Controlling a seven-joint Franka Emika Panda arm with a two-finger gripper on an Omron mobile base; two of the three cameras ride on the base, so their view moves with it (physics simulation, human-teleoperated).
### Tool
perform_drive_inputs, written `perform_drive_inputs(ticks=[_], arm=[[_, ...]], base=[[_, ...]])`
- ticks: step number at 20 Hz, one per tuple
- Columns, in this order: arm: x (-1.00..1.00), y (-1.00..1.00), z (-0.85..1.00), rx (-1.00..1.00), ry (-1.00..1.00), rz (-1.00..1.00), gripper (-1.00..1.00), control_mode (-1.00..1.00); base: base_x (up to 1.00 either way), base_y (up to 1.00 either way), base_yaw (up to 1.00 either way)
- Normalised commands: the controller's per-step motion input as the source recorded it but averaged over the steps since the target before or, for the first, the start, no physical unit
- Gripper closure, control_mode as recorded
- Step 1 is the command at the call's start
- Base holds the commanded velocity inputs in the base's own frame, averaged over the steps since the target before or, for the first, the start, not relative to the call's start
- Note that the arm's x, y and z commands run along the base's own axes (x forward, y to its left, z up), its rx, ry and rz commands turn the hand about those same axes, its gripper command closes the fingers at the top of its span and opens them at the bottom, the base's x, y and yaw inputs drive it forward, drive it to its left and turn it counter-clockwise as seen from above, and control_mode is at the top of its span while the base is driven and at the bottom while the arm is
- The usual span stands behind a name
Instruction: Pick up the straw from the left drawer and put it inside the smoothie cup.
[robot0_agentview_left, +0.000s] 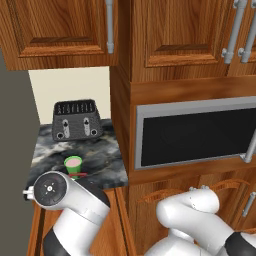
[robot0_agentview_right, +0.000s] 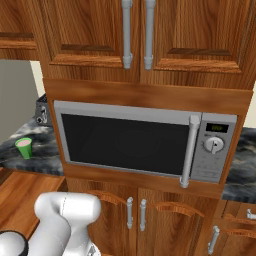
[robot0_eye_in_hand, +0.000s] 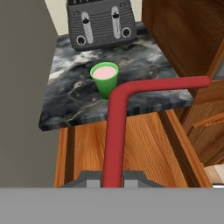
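Straw (robot0_eye_in_hand: 114, 131): crimson, bent at the top, held above open left drawer (robot0_eye_in_hand: 131, 144). Smoothie cup (robot0_eye_in_hand: 105, 80): green, pink contents, upright on the marble counter beyond.

Dark marbled counter (robot0_eye_in_hand: 74, 100) carries black toaster (robot0_eye_in_hand: 99, 21) at back; green smoothie cup (robot0_eye_in_hand: 105, 79) upright nearer front edge, apart from toaster; open left drawer (robot0_eye_in_hand: 140, 140) below front edge.

Smoothie cup (robot0_eye_in_hand: 105, 79) stands on the counter (robot0_eye_in_hand: 74, 100), toaster (robot0_eye_in_hand: 99, 22) behind it. Left drawer (robot0_eye_in_hand: 140, 144) lies open below the counter edge.
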Motion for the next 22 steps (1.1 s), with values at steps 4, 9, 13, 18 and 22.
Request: perform_drive_inputs(ticks=[4,9,13,18,22], arm=[[0.00,-0.01,0.00,0.00,0.00,0.00,1.00,-1.00],[0.00,-0.08,0.06,0.00,0.00,0.00,1.00,-1.00],[0.01,-0.01,0.24,0.00,0.00,0.00,1.00,-1.00],[0.14,0.00,0.28,0.00,0.00,0.00,1.00,-1.00],[0.14,-0.02,0.32,0.00,0.00,0.00,1.00,-1.00]], base=[[0.00,0.00,0.00],[0.00,0.00,0.00],[0.00,0.00,0.00],[0.00,0.00,0.00],[0.00,0.00,0.00]])
